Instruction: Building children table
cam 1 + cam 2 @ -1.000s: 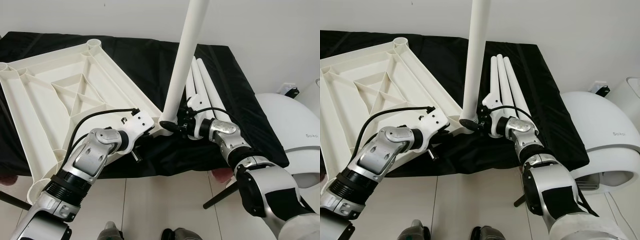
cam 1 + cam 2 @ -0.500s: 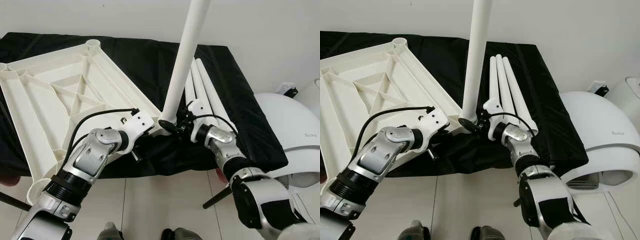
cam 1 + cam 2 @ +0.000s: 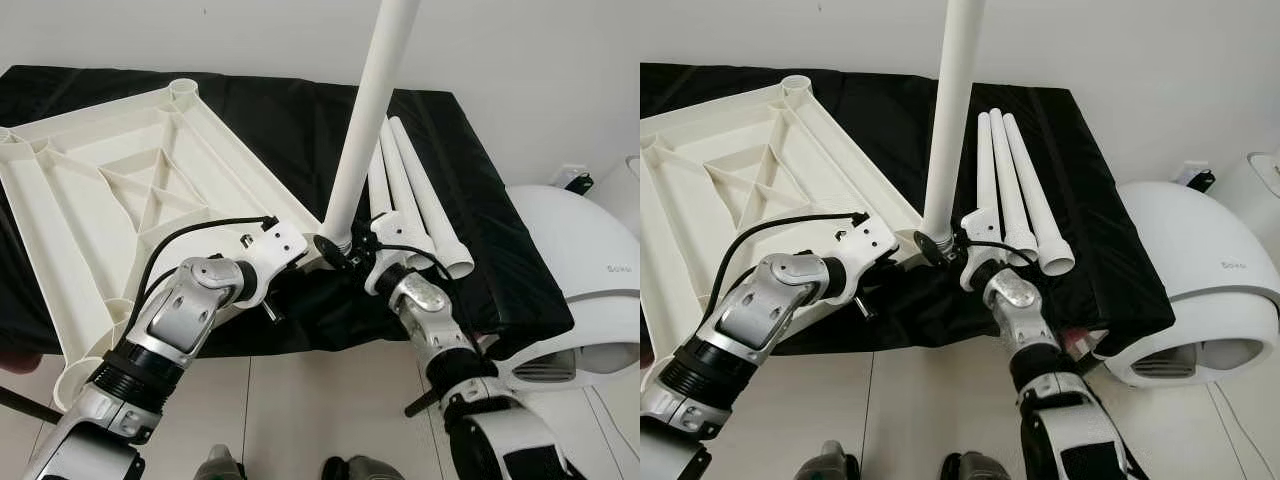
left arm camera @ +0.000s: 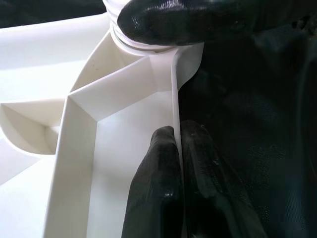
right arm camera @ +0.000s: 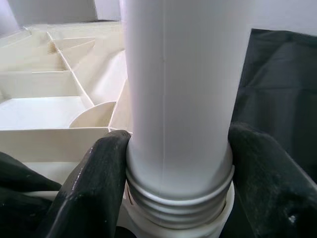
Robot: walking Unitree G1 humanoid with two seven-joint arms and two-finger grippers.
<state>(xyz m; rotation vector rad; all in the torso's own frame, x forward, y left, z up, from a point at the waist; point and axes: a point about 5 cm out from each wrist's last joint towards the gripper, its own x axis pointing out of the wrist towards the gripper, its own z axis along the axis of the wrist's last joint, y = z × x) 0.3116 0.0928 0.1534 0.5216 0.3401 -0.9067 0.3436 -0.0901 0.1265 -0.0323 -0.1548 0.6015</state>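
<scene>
The white tabletop [image 3: 130, 200] lay upside down on the black cloth [image 3: 300, 130], with one white leg [image 3: 365, 120] standing upright in its near corner socket. Your right gripper [image 5: 173, 163] was clamped around that leg's threaded base. Your left gripper [image 4: 173, 163] pinched the tabletop's rim wall just beside it. Three spare legs [image 3: 1015, 190] lay alongside.

One white tabletop [image 3: 120, 200] lies upside down on the one black-covered desk [image 3: 470, 200], filling its 9 o'clock half. Four white legs in all: one upright leg [image 3: 365, 120] standing at the tabletop's corner, and three loose legs [image 3: 415, 205] lying side by side at 3 o'clock of it. Two robot hands: the left hand [image 3: 300, 262] and the right hand [image 3: 335, 250]. One white domed appliance [image 3: 590, 270] sits at far 3 o'clock.
</scene>
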